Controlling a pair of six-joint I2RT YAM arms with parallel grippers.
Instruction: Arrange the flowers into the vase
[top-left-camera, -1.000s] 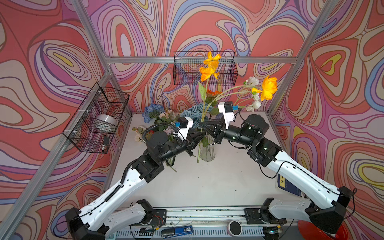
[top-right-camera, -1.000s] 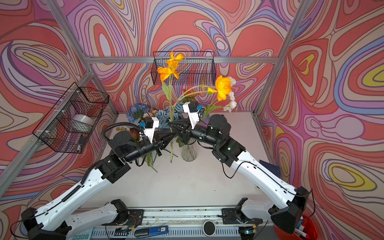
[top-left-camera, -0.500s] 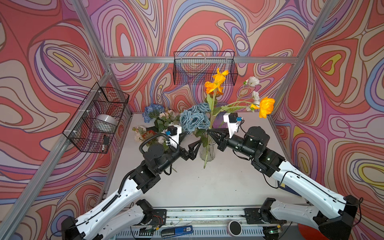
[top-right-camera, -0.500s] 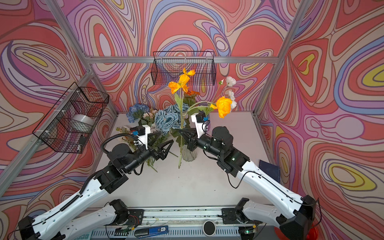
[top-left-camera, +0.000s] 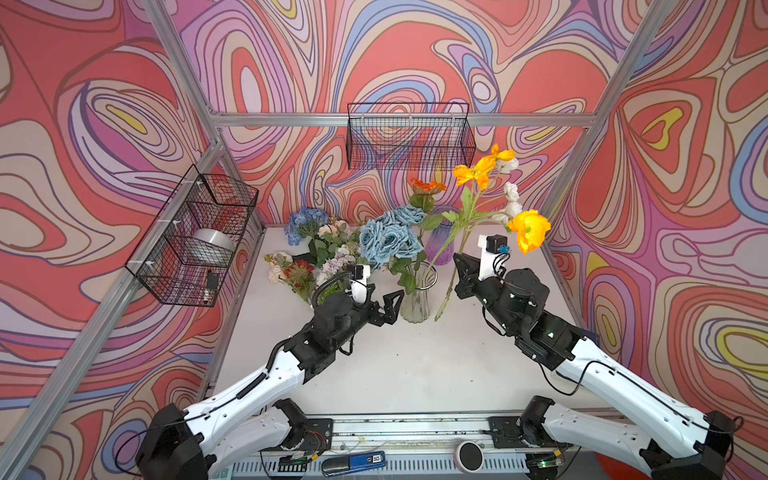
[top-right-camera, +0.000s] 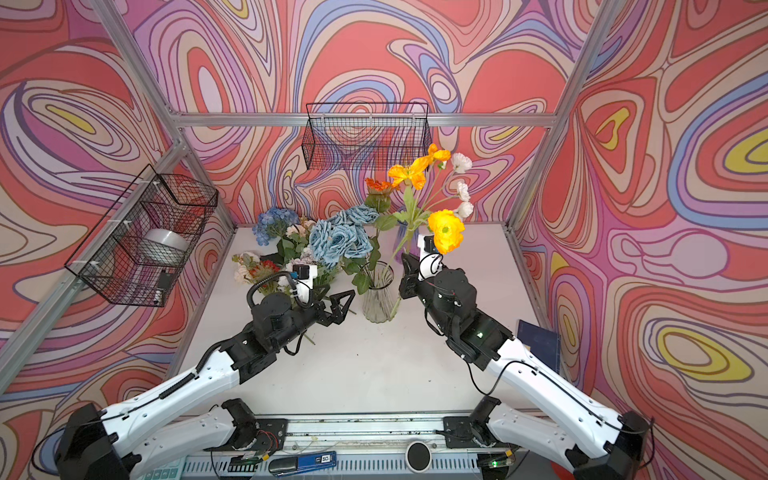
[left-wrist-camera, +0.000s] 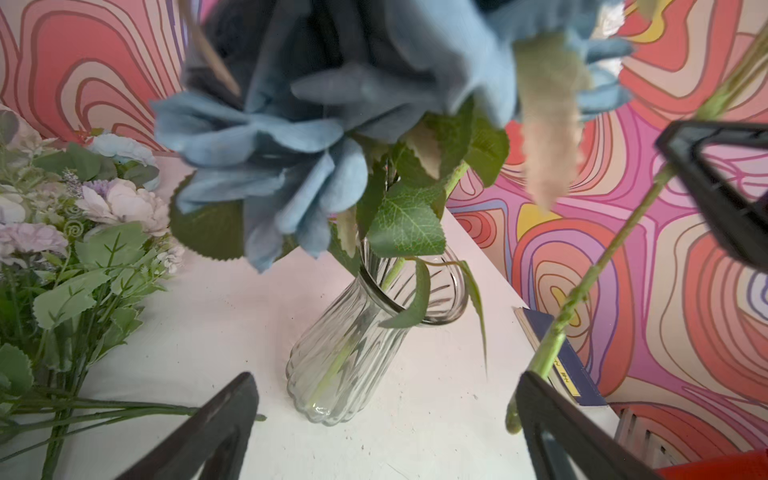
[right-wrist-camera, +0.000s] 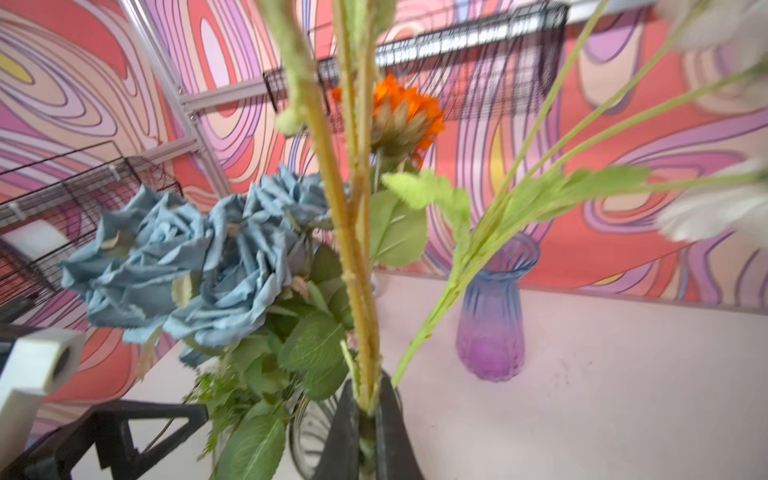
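A clear ribbed vase (top-left-camera: 417, 305) (top-right-camera: 377, 303) (left-wrist-camera: 353, 353) stands mid-table with blue roses (top-left-camera: 390, 240) (top-right-camera: 338, 241) (left-wrist-camera: 291, 124) (right-wrist-camera: 187, 270) in it. My right gripper (top-left-camera: 457, 274) (top-right-camera: 405, 274) (right-wrist-camera: 368, 411) is shut on the green stems of orange and yellow flowers (top-left-camera: 528, 232) (top-right-camera: 446, 230), just right of the vase. Their stem end (left-wrist-camera: 552, 345) hangs outside the vase, above the table. My left gripper (top-left-camera: 397, 306) (top-right-camera: 347, 307) (left-wrist-camera: 386, 382) is open and empty, just left of the vase. More flowers (top-left-camera: 320, 257) (top-right-camera: 282, 245) (left-wrist-camera: 62, 249) lie at the back left.
An empty purple vase (top-left-camera: 442, 245) (right-wrist-camera: 492, 316) stands behind the clear one. Wire baskets hang on the back wall (top-left-camera: 409, 137) and the left wall (top-left-camera: 195, 237). A blue book (top-right-camera: 536, 336) lies at the table's right edge.
My left gripper has opened and drawn back toward the front left. My right gripper has carried the orange and yellow stems to the right, off the vase's mouth.
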